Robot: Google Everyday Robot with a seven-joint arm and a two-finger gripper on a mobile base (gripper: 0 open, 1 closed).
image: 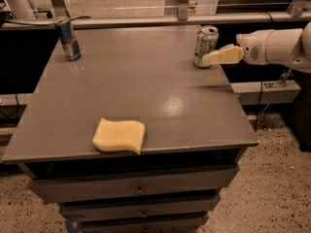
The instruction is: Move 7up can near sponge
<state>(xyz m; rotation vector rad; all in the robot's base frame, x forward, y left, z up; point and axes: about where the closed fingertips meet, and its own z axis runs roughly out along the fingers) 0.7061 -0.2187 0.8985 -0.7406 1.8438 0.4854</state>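
The 7up can point(206, 45), silvery-white with greenish markings, stands upright near the far right edge of the grey table point(146, 86). The sponge point(119, 135), a flat pale yellow block with wavy edges, lies near the table's front edge, left of centre. My gripper point(210, 58) reaches in from the right on a white arm, its tan fingers level with the can's upper half and right beside it, at the can's right side.
A slim blue-and-silver can with red point(67, 38) stands at the far left corner. Drawers point(136, 188) sit under the tabletop. A metal rail point(146, 19) runs behind the table. Speckled floor lies to the right.
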